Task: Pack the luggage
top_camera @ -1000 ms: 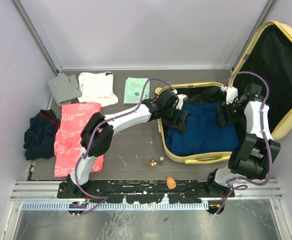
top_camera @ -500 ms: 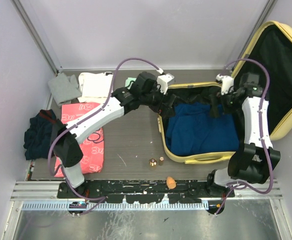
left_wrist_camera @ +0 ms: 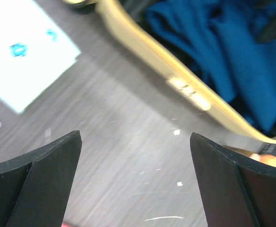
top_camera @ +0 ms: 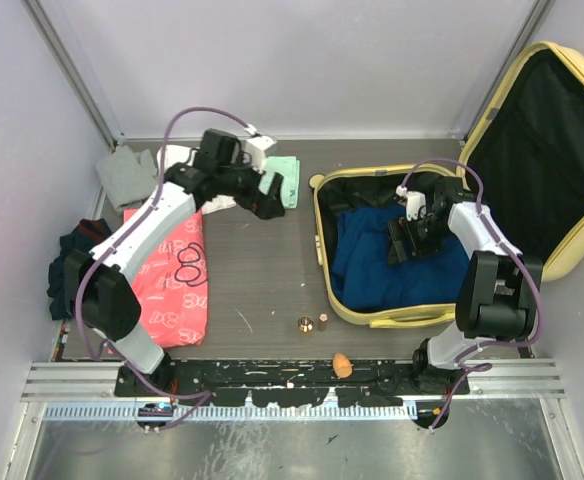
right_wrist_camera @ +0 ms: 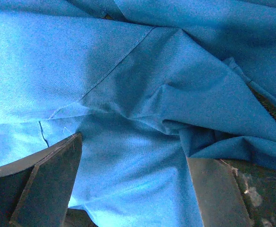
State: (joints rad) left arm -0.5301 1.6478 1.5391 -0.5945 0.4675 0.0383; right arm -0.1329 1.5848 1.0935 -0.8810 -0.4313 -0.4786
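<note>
The luggage (top_camera: 367, 318) lay open at the right of the desk (top_camera: 262, 280), its lid leaning on the wall and clipped by the frame's edge. The right fingers (right_wrist_camera: 43, 179) were spread wide over the blue garment (right_wrist_camera: 128, 94) inside it, gripping nothing; whether they touched the cloth could not be told. The garment hid most of the shell's floor. The left fingers (left_wrist_camera: 43, 175), also parted and empty, hung over bare desk near the cropped mint cloth (left_wrist_camera: 29, 52). An orange blur (left_wrist_camera: 266, 159) behind one finger was unidentifiable.
</note>
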